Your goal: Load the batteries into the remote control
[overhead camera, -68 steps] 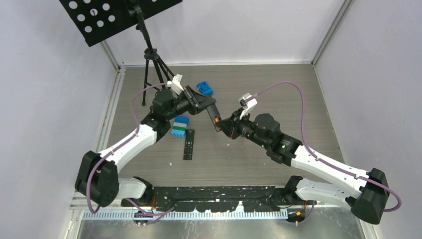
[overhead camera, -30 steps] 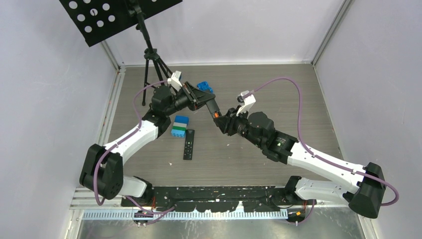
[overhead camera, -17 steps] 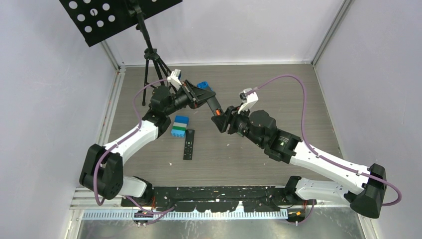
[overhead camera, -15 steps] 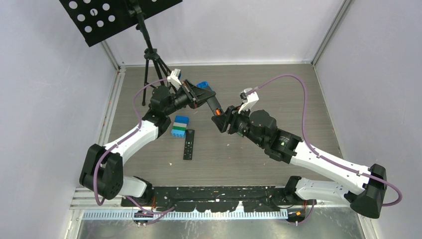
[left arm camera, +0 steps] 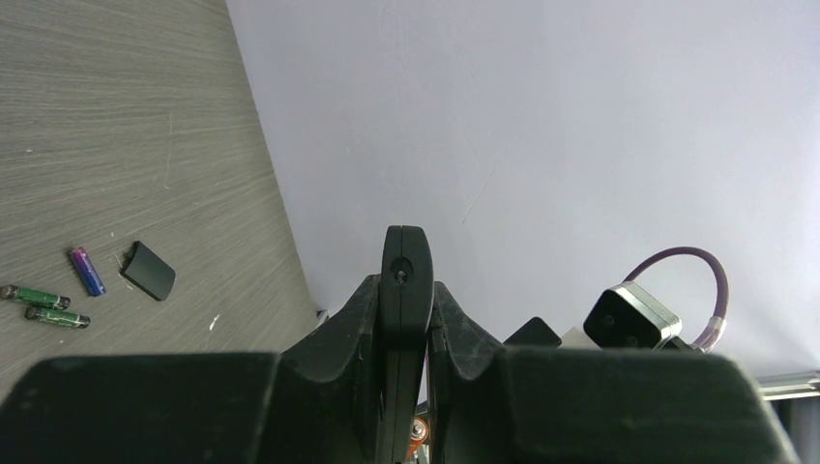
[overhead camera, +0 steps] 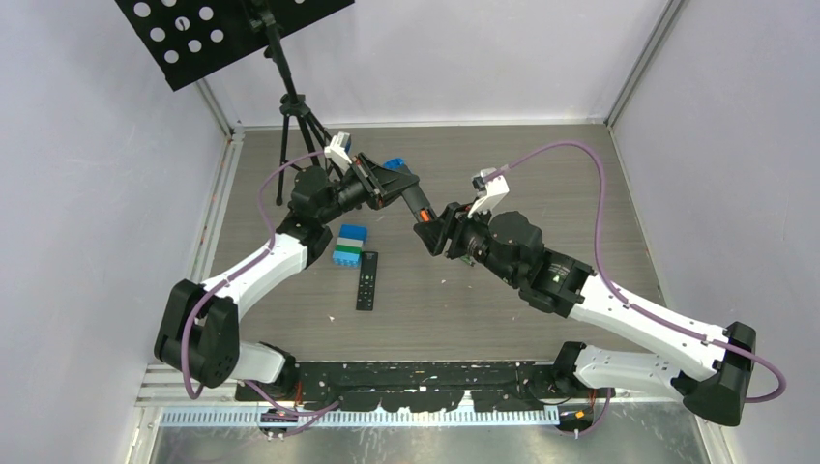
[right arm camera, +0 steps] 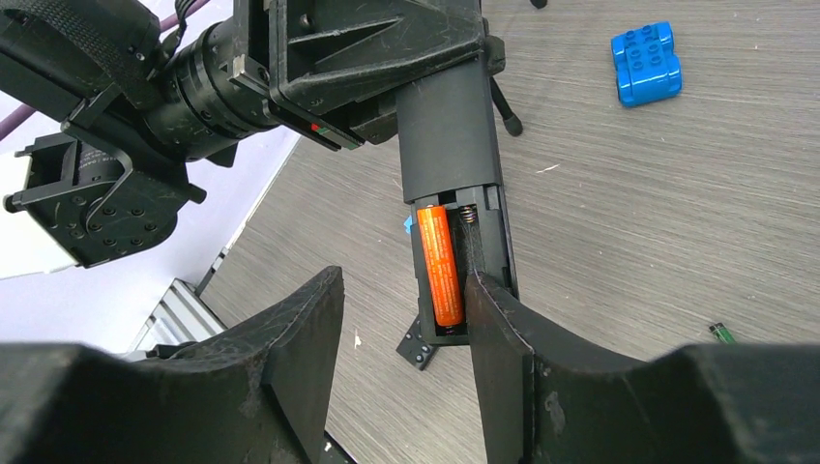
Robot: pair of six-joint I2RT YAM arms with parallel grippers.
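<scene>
The remote control (overhead camera: 414, 201) is held up off the table, my left gripper (overhead camera: 392, 188) shut on its upper part. In the right wrist view the remote control (right arm camera: 450, 126) shows its open recess with an orange battery (right arm camera: 440, 263) lying in the left slot. My right gripper (right arm camera: 401, 290) stands open just below that end, and one of its fingers (right arm camera: 503, 358) covers part of the other slot. In the left wrist view the remote control (left arm camera: 405, 256) sits edge-on between the jaws. A blue-purple battery (left arm camera: 86, 271) and two green batteries (left arm camera: 27, 295) lie on the table.
A black battery cover (left arm camera: 149, 270) lies beside the loose batteries. A second remote with buttons (overhead camera: 366, 279) lies on the table near stacked blue blocks (overhead camera: 350, 245). Another blue block (overhead camera: 395, 166) and a tripod stand (overhead camera: 290, 106) are at the back.
My right gripper has opened and left the orange battery in the recess. The right arm has shifted slightly. The left gripper keeps its hold on the remote control.
</scene>
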